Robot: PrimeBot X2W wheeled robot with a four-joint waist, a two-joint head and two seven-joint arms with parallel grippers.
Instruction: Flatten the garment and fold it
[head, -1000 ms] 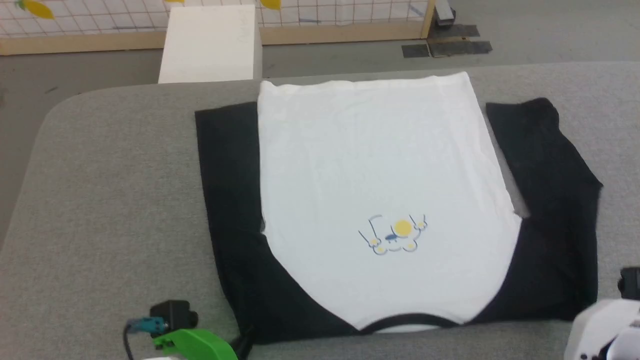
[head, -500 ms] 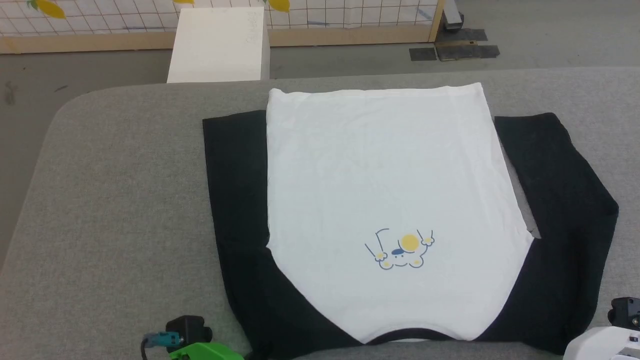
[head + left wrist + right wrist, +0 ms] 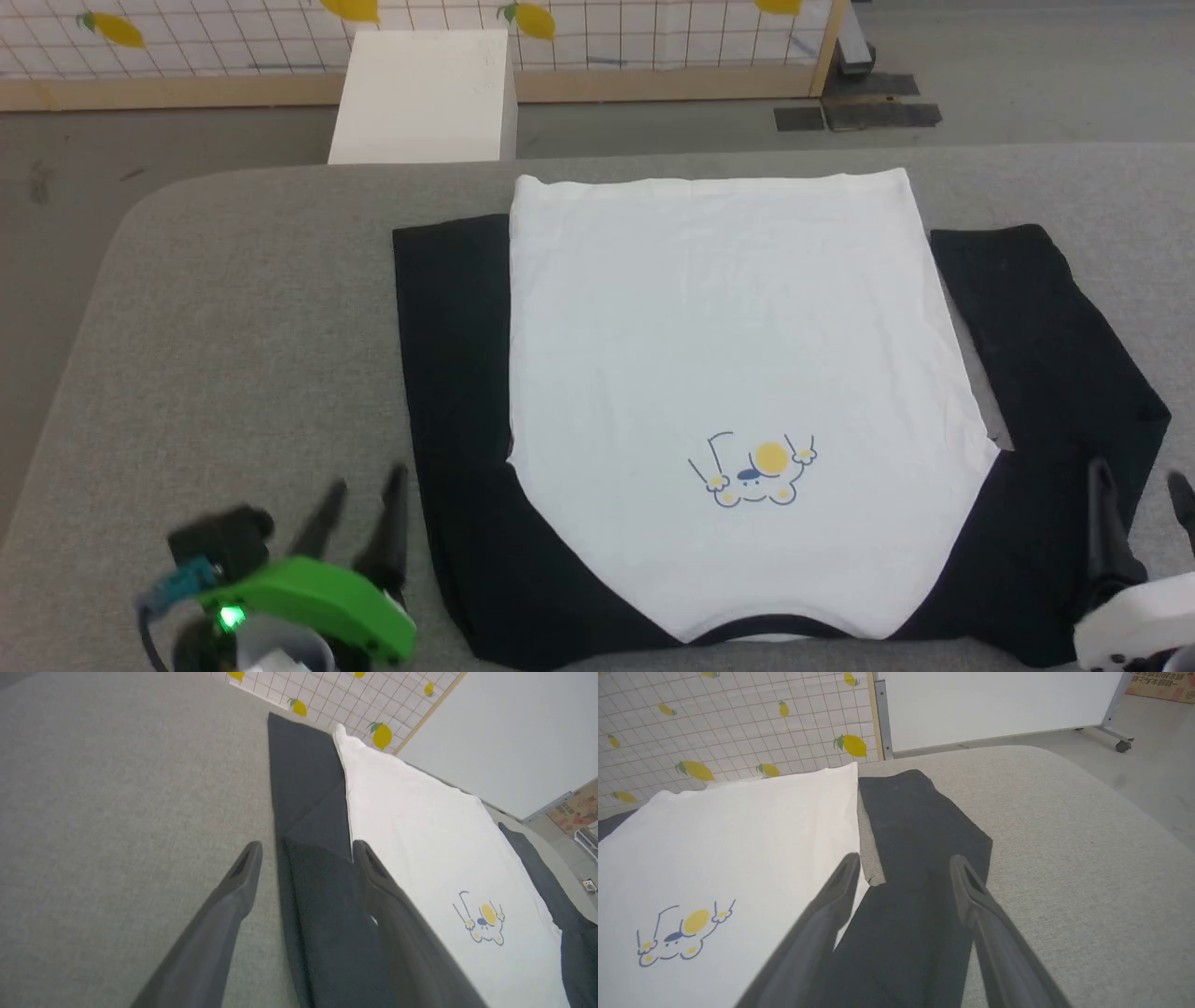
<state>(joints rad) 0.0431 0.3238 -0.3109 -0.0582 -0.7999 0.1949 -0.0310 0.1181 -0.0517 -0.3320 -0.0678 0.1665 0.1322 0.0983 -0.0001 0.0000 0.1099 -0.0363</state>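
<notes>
White cotton T-shirt (image 3: 728,317), black sleeves, yellow-and-blue print, right of the green-cased, dark-fingered left gripper (image 3: 366,485); grey fabric tabletop (image 3: 233,327) under it; lemon-patterned white grid screen (image 3: 233,28) beyond.

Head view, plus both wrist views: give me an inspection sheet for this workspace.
Surface: grey padded table, rounded corner.
Job's things: garment lies flat, print up, collar nearest the robot.
Clutter: nothing seen.
Grippers: left gripper open, by the left sleeve; right gripper open, over the right sleeve; both hold nothing.
Cables: cable with teal plug at the left wrist.
Surroundings: white box, lemon-print grid panel, grey floor.
</notes>
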